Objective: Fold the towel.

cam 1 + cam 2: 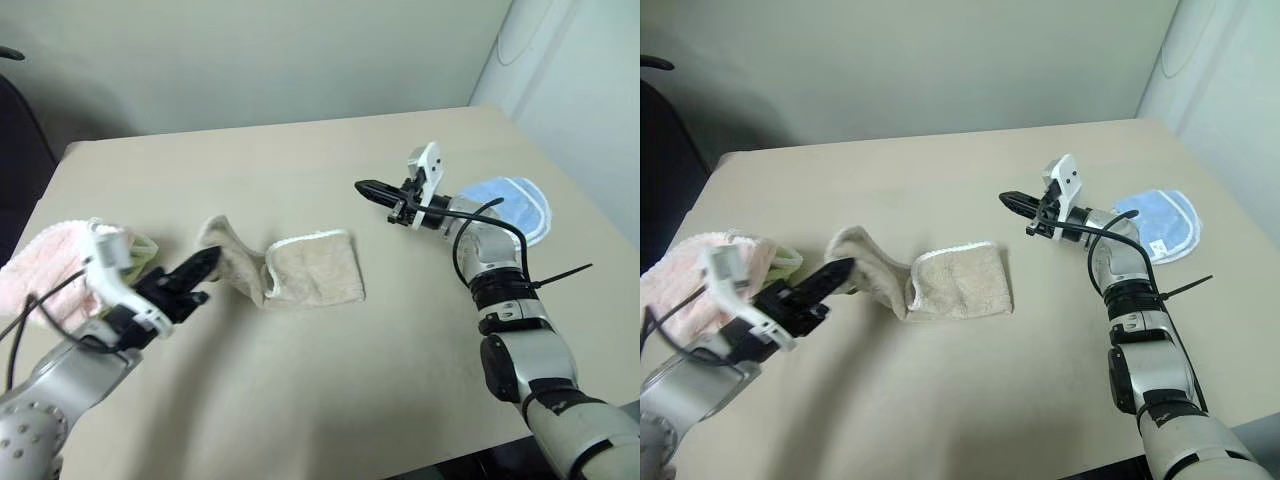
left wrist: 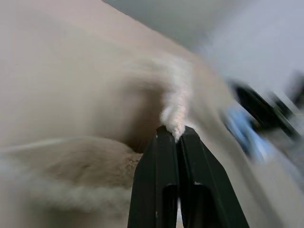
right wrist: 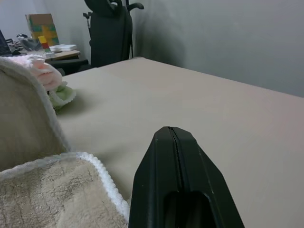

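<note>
Terry towel (image 1: 300,270): left jaws (image 2: 176,134) clamped on one thin corner tuft (may slip free).
Right jaws (image 1: 366,188): shut, empty, above table (image 1: 300,390).

left end effector (image 1: 205,262) clamped, raised | right end effector (image 1: 364,187) closed, level

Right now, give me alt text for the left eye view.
The left tool, shut, lifts one end of the beige terry towel with white corded edging off the tan table. The right tool hovers shut beyond it, near a light blue cloth.
</note>
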### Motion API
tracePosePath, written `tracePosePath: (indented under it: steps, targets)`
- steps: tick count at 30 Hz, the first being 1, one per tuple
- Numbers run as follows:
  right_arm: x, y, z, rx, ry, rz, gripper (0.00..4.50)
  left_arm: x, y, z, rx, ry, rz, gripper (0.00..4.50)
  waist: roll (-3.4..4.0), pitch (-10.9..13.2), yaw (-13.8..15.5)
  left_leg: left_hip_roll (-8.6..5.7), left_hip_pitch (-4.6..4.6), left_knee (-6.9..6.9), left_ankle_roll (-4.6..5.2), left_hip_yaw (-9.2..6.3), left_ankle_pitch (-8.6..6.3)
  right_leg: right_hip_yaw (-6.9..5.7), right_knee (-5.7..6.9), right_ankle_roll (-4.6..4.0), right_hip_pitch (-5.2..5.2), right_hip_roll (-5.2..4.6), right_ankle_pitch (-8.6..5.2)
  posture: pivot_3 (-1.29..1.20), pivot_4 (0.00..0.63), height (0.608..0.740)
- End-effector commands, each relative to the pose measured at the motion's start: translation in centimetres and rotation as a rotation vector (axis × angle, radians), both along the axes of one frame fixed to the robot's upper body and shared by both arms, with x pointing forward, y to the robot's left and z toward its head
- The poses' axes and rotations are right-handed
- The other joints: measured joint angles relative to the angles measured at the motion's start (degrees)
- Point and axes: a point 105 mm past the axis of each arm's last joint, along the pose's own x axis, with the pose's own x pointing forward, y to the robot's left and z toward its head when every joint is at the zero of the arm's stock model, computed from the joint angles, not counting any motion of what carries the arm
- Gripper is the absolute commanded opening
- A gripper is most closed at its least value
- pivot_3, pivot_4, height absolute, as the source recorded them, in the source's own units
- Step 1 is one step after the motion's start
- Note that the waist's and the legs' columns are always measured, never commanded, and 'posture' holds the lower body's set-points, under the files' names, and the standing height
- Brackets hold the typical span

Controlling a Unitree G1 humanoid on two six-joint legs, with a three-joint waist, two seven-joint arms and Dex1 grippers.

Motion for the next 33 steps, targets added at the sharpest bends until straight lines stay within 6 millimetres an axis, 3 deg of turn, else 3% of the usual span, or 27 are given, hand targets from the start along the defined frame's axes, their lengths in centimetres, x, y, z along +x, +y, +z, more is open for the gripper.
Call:
tracePosePath:
  steps: [1, 7, 9, 12, 17, 20, 26, 30, 33]
  targets:
    - [0.1, 0.1, 2.0, 0.025, -0.066, -0.004, 0.0, 0.8, -4.0, 0.1, 0.15, -0.011, -0.193, 0.02, 0.0, 0.0, 0.1, 0.0, -0.01, -0.03, 0.0, -0.02, 0.0, -0.02, 0.0, -0.02, -0.02, 0.0, 0.01, 0.0, 0.15, 0.74]
    - [0.2, 0.0, 2.1, 0.041, -0.075, -0.028, 0.0, 3.6, -8.5, -1.0, 0.325, -0.005, -0.389, 0.02, -0.01, 0.0, 0.0, 0.0, -0.22, -0.03, -0.03, 0.0, 0.01, -0.01, 0.08, -0.03, -0.29, 0.0, 0.02, 0.0, 0.15, 0.74]
    - [0.3, -0.4, 2.1, 0.047, -0.079, -0.047, 0.0, 3.9, -9.9, -2.2, 0.414, 0.016, -0.463, 0.02, -0.01, 0.0, -0.1, 0.01, -0.46, 0.04, -0.04, 0.0, 0.02, -0.01, 0.1, -0.02, -0.52, 0.0, 0.03, 0.0, 0.15, 0.74]
    - [0.3, -1.1, 2.2, 0.057, -0.082, -0.074, 0.0, 4.2, -10.8, -4.0, 0.51, 0.049, -0.533, 0.02, -0.01, 0.0, -0.3, 0.01, -0.77, 0.15, -0.1, 0.01, 0.06, 0.0, 0.12, 0.0, -0.84, 0.0, 0.01, 0.0, 0.15, 0.74]
    - [-0.1, -1.8, 1.6, 0.057, -0.074, -0.096, 0.0, 3.9, -11.8, -5.7, 0.513, 0.081, -0.611, 0.02, -0.02, 0.0, -0.4, 0.01, -0.85, 0.21, -0.13, 0.01, 0.07, 0.03, 0.09, 0.05, -1.02, 0.0, -0.02, 0.0, 0.15, 0.74]
    - [-0.3, -1.8, 1.4, 0.055, -0.071, -0.1, 0.0, 3.9, -12.0, -5.7, 0.463, 0.08, -0.623, 0.7, -0.01, 0.0, -0.4, 0.02, -0.85, 0.19, -0.15, 0.02, 0.09, 0.06, 0.1, 0.06, -1.08, 0.0, -0.02, 0.0, 0.15, 0.74]
    - [-0.2, -1.6, 1.5, 0.054, -0.066, -0.098, 0.0, 3.4, -11.8, -4.9, 0.395, 0.068, -0.629, 2.85, -0.02, 0.0, -0.4, 0.02, -0.84, 0.17, -0.13, 0.04, 0.09, 0.06, 0.43, 0.07, -1.06, 0.02, -0.03, 0.0, 0.15, 0.74]
    - [-0.1, -1.5, 1.5, 0.049, -0.063, -0.089, 0.0, 3.0, -11.7, -3.2, 0.291, 0.027, -0.615, 4.33, -0.02, 0.0, -0.3, 0.01, -0.83, 0.28, -0.12, 0.05, 0.09, 0.06, 0.6, 0.09, -1.06, 0.01, -0.02, 0.0, 0.15, 0.74]
    - [-0.1, -1.5, 1.4, 0.039, -0.056, -0.084, 0.0, 2.5, -11.4, -1.3, 0.196, -0.033, -0.604, 4.46, -0.02, 0.0, -0.2, 0.0, -0.83, 0.33, -0.11, 0.07, 0.09, 0.06, 0.66, 0.1, -1.06, 0.0, -0.03, 0.0, 0.15, 0.74]
